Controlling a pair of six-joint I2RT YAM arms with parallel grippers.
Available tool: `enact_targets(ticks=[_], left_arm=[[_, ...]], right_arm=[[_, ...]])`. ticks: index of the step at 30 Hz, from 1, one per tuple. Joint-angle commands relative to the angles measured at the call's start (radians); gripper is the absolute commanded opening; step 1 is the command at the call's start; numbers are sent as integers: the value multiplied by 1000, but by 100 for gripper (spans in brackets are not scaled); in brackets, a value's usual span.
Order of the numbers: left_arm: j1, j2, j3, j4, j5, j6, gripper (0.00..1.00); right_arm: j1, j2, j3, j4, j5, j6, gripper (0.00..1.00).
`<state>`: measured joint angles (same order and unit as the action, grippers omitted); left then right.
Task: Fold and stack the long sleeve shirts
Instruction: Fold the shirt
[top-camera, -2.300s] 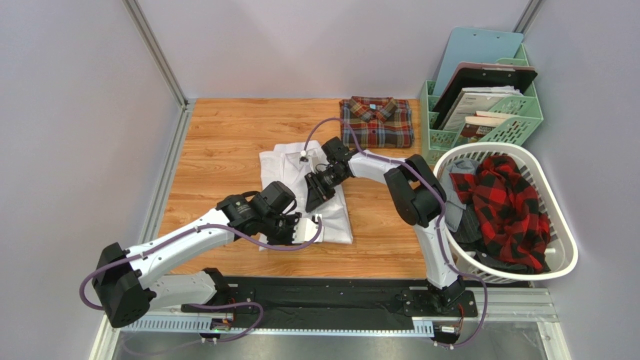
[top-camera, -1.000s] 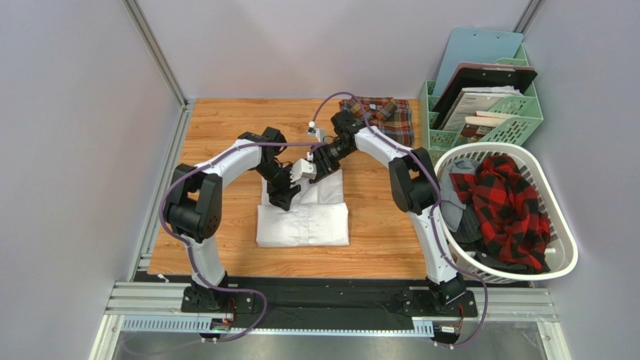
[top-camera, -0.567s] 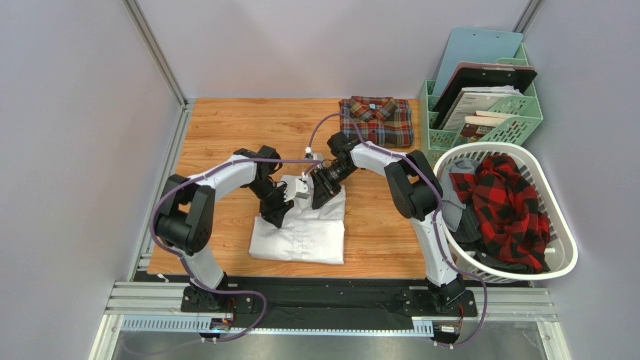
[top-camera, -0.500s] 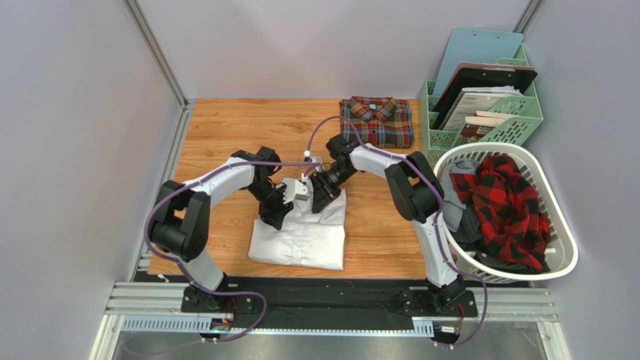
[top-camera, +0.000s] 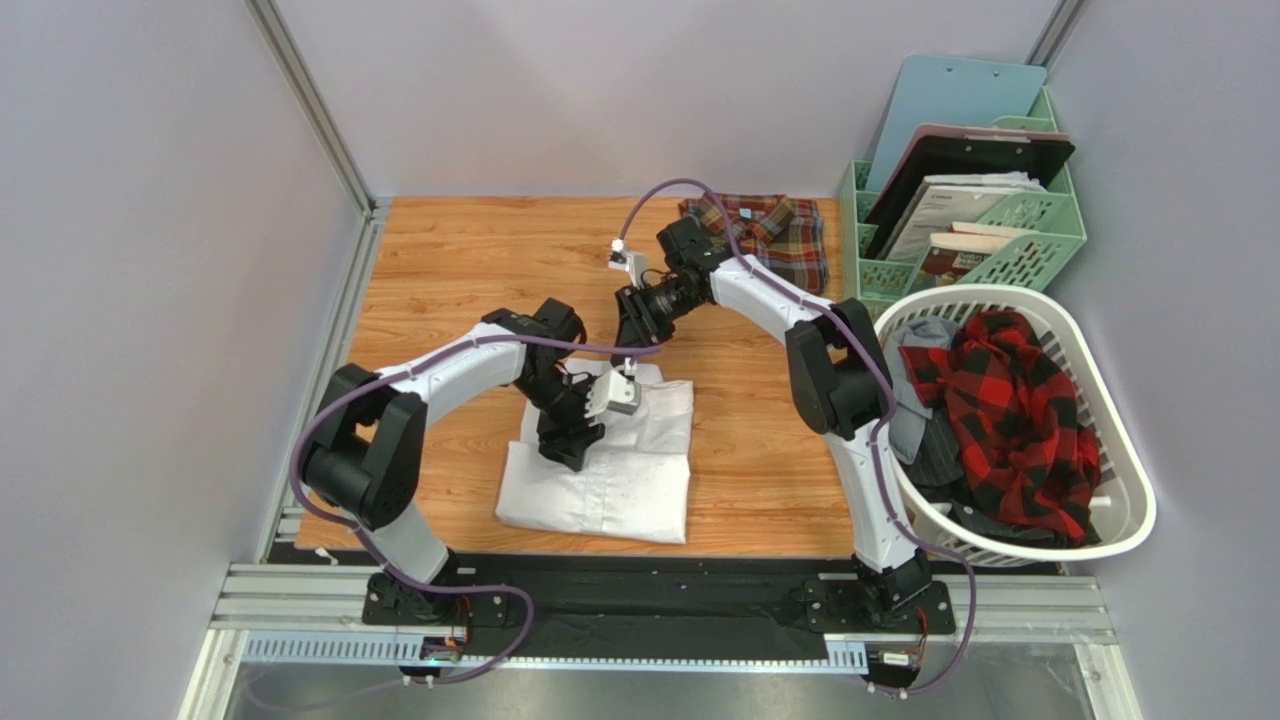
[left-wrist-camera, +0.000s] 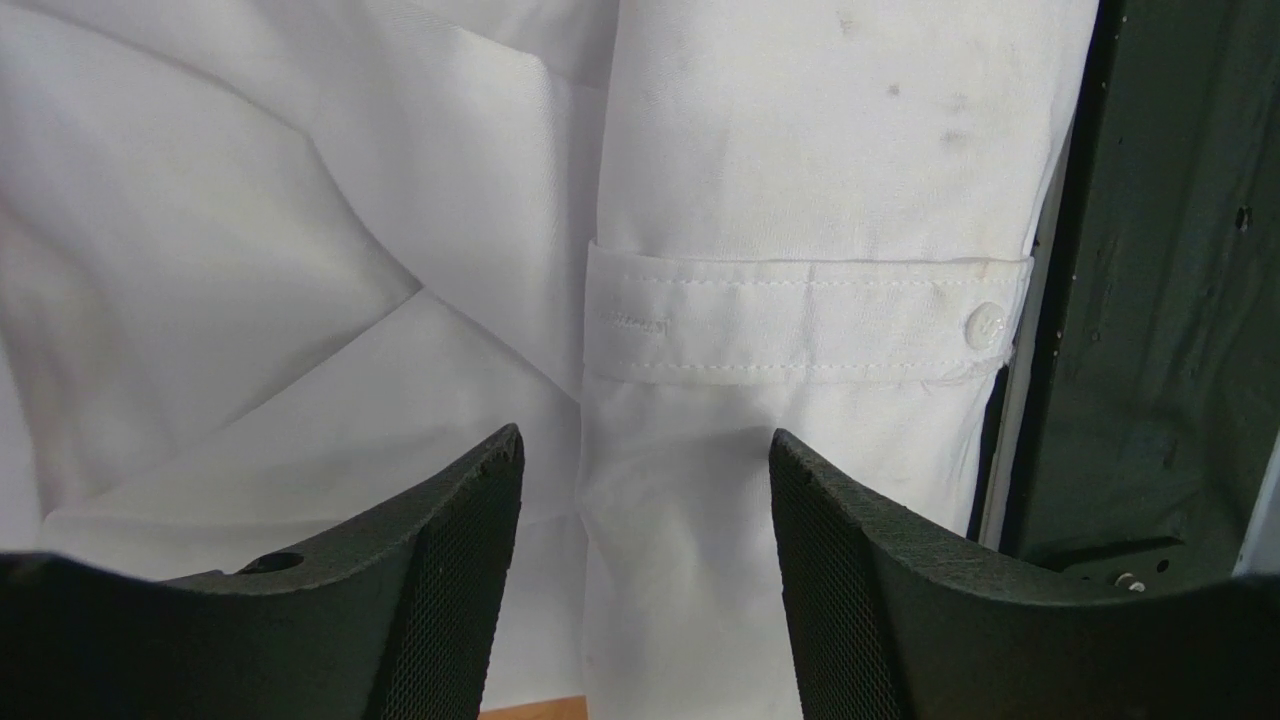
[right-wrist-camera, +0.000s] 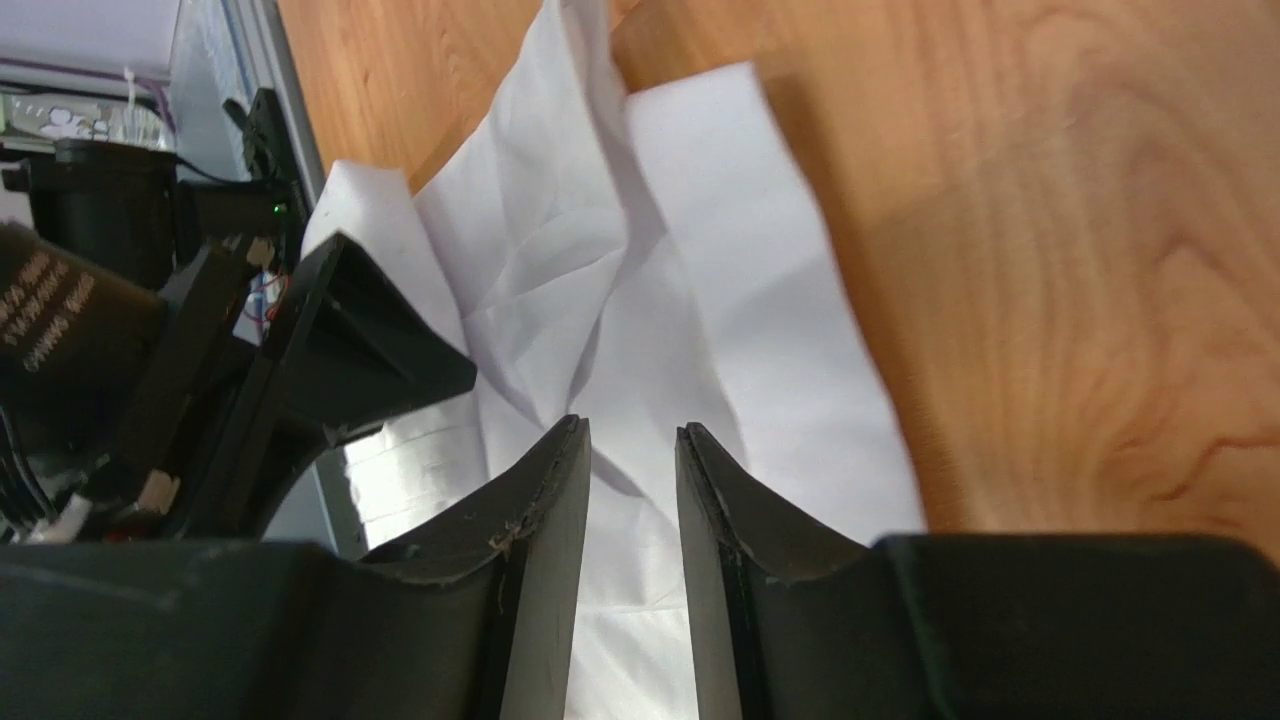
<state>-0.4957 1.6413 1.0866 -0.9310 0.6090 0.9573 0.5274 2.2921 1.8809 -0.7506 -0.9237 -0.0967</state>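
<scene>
Left gripper (left-wrist-camera: 646, 443): jaws wide, empty, over button placket (left-wrist-camera: 796, 315) of folded plain white cloth shirt (top-camera: 601, 483); placket legible in left wrist view only. Right gripper (right-wrist-camera: 631, 432): narrow gap, empty, raised. Folded red-brown-green plaid shirt (top-camera: 784, 240): far table edge, overhead view only.

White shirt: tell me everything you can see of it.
The white shirt is plain woven cloth, creased, with a few faint grey specks. It lies flat on the wooden table, folded into a rough, slightly skewed rectangle, its far edge uneven. The body is folded over on top; its stitched front placket shows one white button. The left gripper hangs just over it, jaws open; whether it touches I cannot tell.
</scene>
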Motion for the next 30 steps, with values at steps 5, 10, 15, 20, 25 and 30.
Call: enact_targets(ticks=[5, 10, 15, 20, 25, 30], left_arm=[[-33, 83, 85, -37, 14, 87, 57], [-33, 86, 102, -94, 31, 106, 17], [-27, 74, 133, -140, 57, 107, 0], [5, 86, 226, -195, 80, 92, 0], [16, 107, 285, -192, 71, 90, 0], [48, 173, 367, -184, 63, 67, 0]], right_arm=[[-3, 90, 50, 25, 19, 5, 34], [-1, 110, 41, 5, 28, -27, 33], [-1, 122, 43, -30, 34, -72, 31], [-1, 116, 34, -32, 36, -86, 30], [-1, 110, 24, -42, 31, -113, 30], [0, 99, 4, -53, 19, -133, 29]])
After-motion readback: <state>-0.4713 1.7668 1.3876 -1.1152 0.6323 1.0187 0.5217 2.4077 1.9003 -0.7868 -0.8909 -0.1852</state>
